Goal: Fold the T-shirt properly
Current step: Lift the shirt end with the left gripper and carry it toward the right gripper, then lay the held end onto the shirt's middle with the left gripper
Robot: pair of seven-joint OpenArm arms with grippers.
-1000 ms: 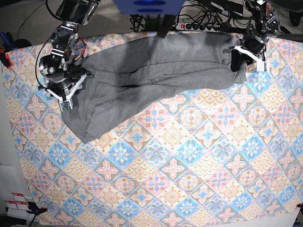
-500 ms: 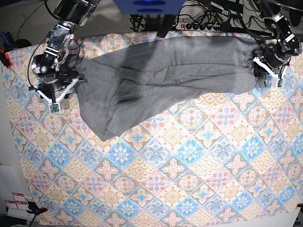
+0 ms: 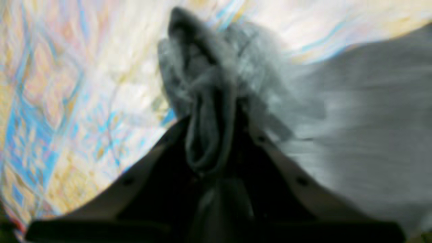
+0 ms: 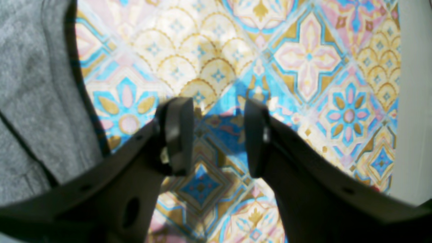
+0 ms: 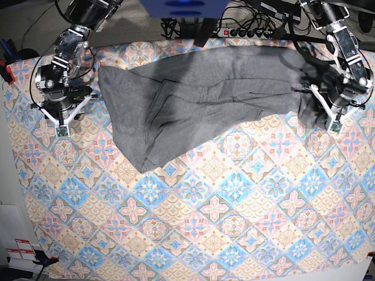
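The grey T-shirt [image 5: 199,93] lies spread across the far half of the patterned tablecloth [image 5: 234,222], stretched lengthwise from one arm's side to the other, with long creases running through its middle and one broad flap trailing toward the near side of the cloth, ending in a rounded point. At the end on the base view's right, the fabric is bunched and lifted into a dark wad where the left gripper [image 5: 324,115] has hold of it; the left wrist view, though blurred, shows a thick twist of grey knit [image 3: 209,135] pinched between the two dark fingers [image 3: 270,158], with the rest of the shirt fanning away to the right of that picture over the tablecloth [image 3: 67,101]. At the opposite end, the shirt's edge lies flat, with a dark shadow line along it, and the right gripper [image 5: 60,119] stands just beside that edge, apart from the fabric. The right wrist view shows its fingers [image 4: 177,135] spread with a clear gap between them and nothing held, only the diamond pattern of the tablecloth [image 4: 303,60] showing through, and the grey T-shirt [image 4: 33,94] filling the left side of that picture. Beyond the edge of the tablecloth on the base view's left, red-and-white items and cables lie on the floor.
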